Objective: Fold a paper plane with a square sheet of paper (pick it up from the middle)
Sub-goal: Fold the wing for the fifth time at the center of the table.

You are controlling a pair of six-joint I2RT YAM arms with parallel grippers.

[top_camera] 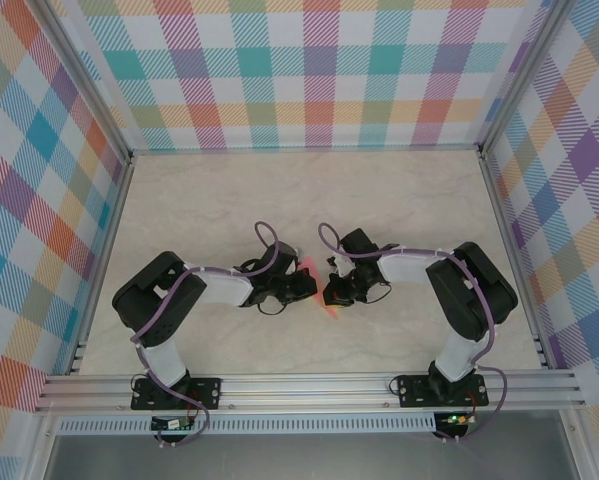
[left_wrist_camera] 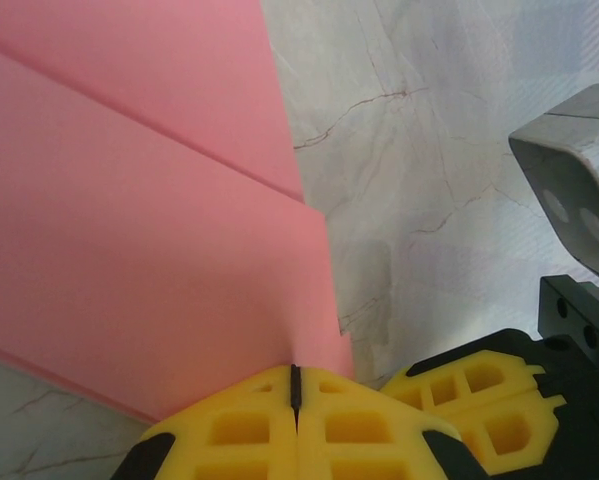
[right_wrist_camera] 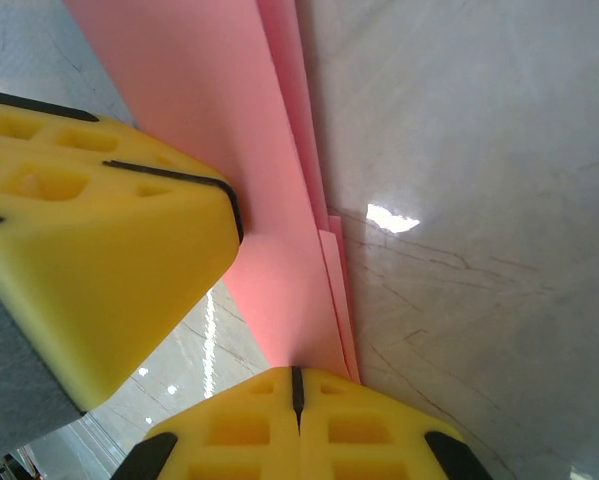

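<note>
right now the left gripper [left_wrist_camera: 295,386] and the right gripper [right_wrist_camera: 295,386] are both clamping the folded pink paper [left_wrist_camera: 129,250], mid-frame over the tabletop [top_camera: 229,210].

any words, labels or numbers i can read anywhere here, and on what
None can be read.
The pink paper, the yellow fingers and the marble table carry no print.
The small boards at the arm bases are too small to tell.

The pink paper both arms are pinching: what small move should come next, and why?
Probably lift both ends together a little. Both pairs of jaws are shut on the folded pink paper, whose stacked layers lie low over the table; raising it evenly would keep the folds from dragging.
</note>
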